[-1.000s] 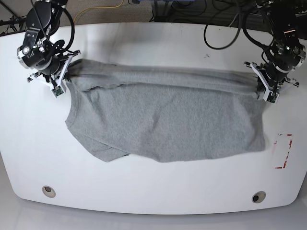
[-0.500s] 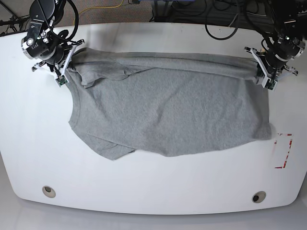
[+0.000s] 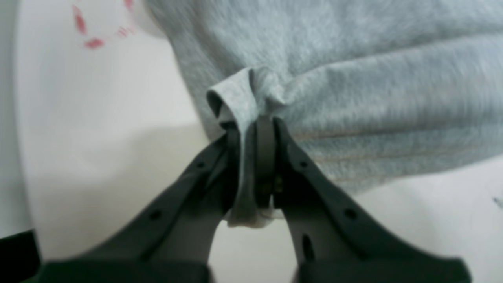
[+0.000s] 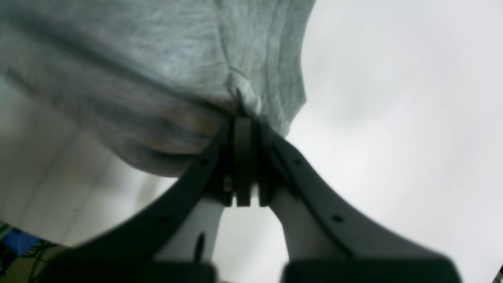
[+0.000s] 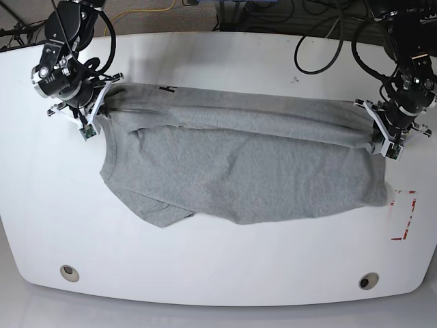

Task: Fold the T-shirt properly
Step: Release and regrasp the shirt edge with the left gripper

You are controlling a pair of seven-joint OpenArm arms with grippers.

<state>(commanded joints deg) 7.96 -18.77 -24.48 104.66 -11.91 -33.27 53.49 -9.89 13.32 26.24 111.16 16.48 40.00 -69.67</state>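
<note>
The heather-grey T-shirt (image 5: 239,164) is stretched across the white table (image 5: 205,260), its upper edge held up and rolled over, its lower part resting on the table. A bit of dark lettering (image 5: 166,89) shows near the top left. My right gripper (image 5: 94,113) at the left of the base view is shut on the shirt's left end (image 4: 243,94). At the right of that view my left gripper (image 5: 379,134) is shut on a bunched fold of the shirt (image 3: 243,102). Both wrist views show cloth pinched between the black fingers (image 3: 290,165).
A red dashed corner marking (image 5: 404,215) lies on the table just right of the shirt's lower corner. Two round holes (image 5: 68,272) sit near the front edge. Cables (image 5: 321,48) trail over the back edge behind the arms.
Both grippers have carried the held top edge back toward the front after a move away; the left gripper is lower now. The rolled edge lies further over the shirt, showing lettering.
</note>
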